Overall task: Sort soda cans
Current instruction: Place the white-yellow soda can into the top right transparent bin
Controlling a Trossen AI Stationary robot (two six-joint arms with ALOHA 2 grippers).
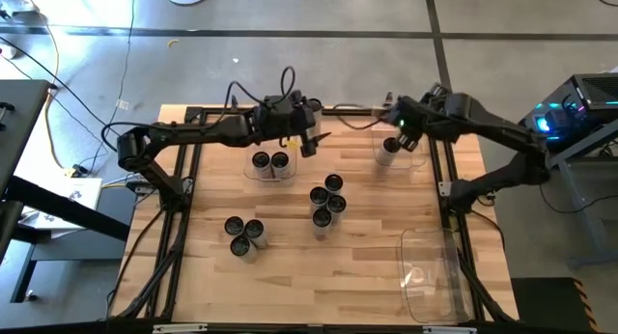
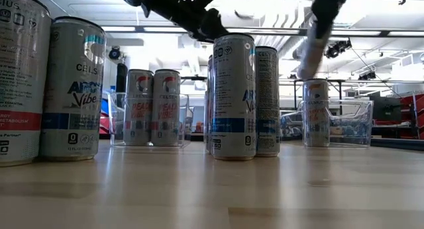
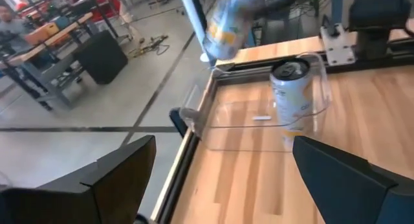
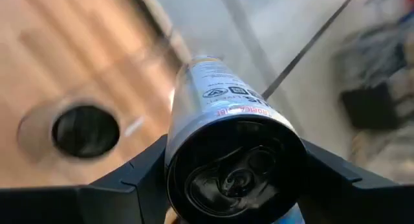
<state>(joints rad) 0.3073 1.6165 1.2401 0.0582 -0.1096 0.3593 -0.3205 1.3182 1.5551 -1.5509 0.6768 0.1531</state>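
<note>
Soda cans stand upright on the wooden table. Two are in a clear bin [image 1: 270, 163] at the far middle, and one can [image 1: 386, 153] is in a clear bin [image 3: 259, 120] at the far right. Loose groups stand mid-table [image 1: 326, 203] and toward the near left [image 1: 243, 234]. My right gripper [image 1: 399, 134] is shut on another soda can [image 4: 226, 114], above the far-right bin. My left gripper [image 1: 314, 141] hangs open with nothing between its fingers, just right of the two-can bin and pointing toward the right bin. My right gripper pinches the soda can between its two fingers, on opposite sides of the wall near the top end [image 4: 178, 143]. The dark top faces back toward the wrist. The can [image 3: 228, 22] is lifted clear and tilted, its bottom end slanting down above the bin.
An empty clear bin [image 1: 435, 273] lies at the near right edge. Black frame rails [image 1: 183, 180] run along the table's sides. Bare wood lies between the can groups and along the near edge.
</note>
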